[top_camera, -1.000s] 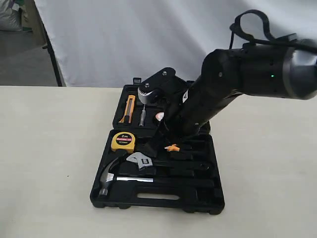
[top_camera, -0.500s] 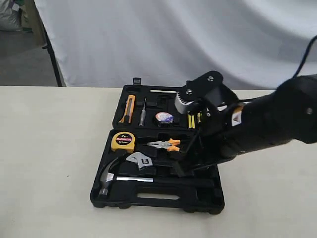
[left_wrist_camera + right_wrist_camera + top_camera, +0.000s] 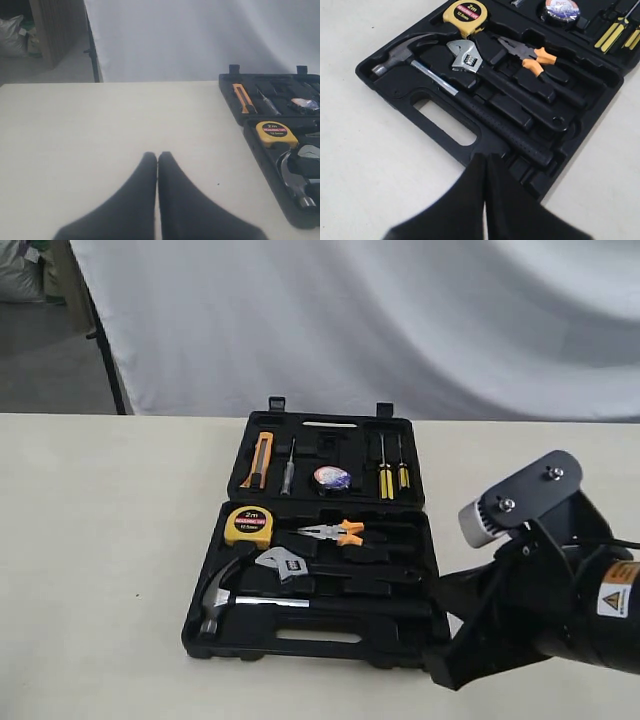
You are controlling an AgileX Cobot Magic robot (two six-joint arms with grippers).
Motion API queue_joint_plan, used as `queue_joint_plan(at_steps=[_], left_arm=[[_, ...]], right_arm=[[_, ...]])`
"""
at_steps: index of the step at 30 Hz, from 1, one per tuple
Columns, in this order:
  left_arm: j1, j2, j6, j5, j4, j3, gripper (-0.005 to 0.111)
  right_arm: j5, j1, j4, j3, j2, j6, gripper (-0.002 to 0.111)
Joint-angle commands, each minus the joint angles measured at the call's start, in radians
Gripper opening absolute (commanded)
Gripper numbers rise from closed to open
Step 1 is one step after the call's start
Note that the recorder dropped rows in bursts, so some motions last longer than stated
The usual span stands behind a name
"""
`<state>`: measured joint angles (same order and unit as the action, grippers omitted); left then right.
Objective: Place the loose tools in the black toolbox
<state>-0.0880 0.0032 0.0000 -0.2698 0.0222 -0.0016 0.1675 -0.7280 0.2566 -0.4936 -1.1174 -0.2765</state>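
Lower right: right gripper (image 3: 445, 672) claws together, empty, beside black toolbox (image 3: 320, 638) | centre: hammer (image 3: 225, 592), wrench (image 3: 285, 562), tape roll (image 3: 331, 477) seated in recesses (lid open) | left gripper (image 3: 158, 156) together, empty

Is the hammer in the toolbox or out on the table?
In. The hammer lies flat in its shaped recess near the handle slot of the open black toolbox, beside the wrench.

I see hammer (image 3: 222, 592), wrench (image 3: 288, 564) & tape roll (image 3: 331, 477) all seated in open black toolbox (image 3: 250, 640) on table (image 3: 100, 540), R arm (image 3: 545, 610) beside its near-right corner.
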Motion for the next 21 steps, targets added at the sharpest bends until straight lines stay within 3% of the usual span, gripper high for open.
queue_joint_plan(at_steps=[1, 11, 21], left_arm=[[0.005, -0.003, 0.0, 0.001, 0.008, 0.002, 0.001], [0.005, -0.003, 0.0, 0.001, 0.008, 0.002, 0.001], [0.005, -0.003, 0.0, 0.001, 0.008, 0.002, 0.001]], right_arm=[[-0.024, 0.002, 0.035, 0.023, 0.009, 0.003, 0.0], [-0.097, 0.002, 0.085, 0.134, 0.136, 0.005, 0.0], [-0.272, 0.002, 0.085, 0.402, 0.541, 0.005, 0.0]])
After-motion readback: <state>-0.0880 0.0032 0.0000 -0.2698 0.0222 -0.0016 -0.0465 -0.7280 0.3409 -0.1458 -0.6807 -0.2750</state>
